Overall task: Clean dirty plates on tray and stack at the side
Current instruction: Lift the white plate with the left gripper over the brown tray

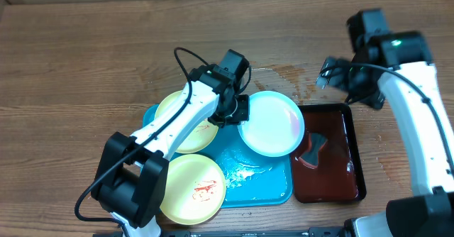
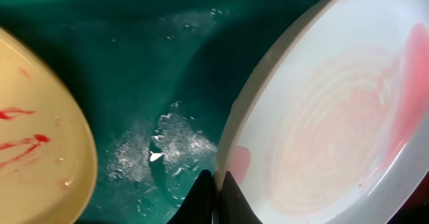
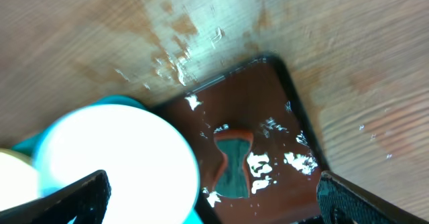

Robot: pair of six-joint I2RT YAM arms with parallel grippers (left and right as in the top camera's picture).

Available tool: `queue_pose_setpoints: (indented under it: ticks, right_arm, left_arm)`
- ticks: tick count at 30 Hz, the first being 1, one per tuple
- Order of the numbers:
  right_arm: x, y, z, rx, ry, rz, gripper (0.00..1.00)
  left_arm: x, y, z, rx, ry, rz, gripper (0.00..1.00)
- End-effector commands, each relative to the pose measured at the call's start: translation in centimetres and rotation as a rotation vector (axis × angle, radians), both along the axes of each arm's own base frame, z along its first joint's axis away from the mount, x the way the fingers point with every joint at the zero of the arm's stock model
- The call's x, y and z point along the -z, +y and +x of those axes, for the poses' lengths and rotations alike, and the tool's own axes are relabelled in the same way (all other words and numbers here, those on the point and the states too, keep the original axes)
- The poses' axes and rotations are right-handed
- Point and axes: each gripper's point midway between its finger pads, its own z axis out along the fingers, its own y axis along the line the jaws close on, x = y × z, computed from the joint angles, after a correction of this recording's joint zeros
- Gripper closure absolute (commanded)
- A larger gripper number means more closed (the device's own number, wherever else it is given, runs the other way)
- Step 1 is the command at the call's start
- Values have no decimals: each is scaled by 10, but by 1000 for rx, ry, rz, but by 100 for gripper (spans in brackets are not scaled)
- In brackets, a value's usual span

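My left fingers (image 2: 213,196) are pinching shut on the left rim of the white plate (image 1: 273,123). It's held up over the far right of the blue tray (image 1: 262,184), overhanging the brown tray (image 1: 344,177). The far yellow plate (image 1: 169,108) and near yellow plate (image 1: 191,187) are lying left, red-smeared. My right fingers (image 1: 328,72) are hanging wide open, empty, above the surface (image 1: 85,52).
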Motion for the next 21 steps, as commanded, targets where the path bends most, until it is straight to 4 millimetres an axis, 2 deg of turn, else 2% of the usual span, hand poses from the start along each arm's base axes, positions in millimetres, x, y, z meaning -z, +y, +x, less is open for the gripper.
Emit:
queue_pose_setpoints:
  ticks: [1, 5, 9, 14, 21]
  right_arm:
    - [-55, -3, 12, -19, -150, -18, 0]
    - [-109, -9, 13, -22, -276, -13, 0]
    - [-147, -17, 4, -44, -362, -17, 0]
    - [-168, -13, -5, -122, -419, -8, 0]
    - [-171, -13, -7, -122, -432, -8, 0]
  left_arm:
    - [-20, -27, 3, 88, -57, -35, 96]
    - [-39, -40, 3, 129, -119, 3, 96]
    - [-54, -51, 3, 201, -207, 66, 96]
    - [-68, -70, -3, 293, -301, 110, 96]
    - [-89, -87, -5, 346, -472, 227, 96]
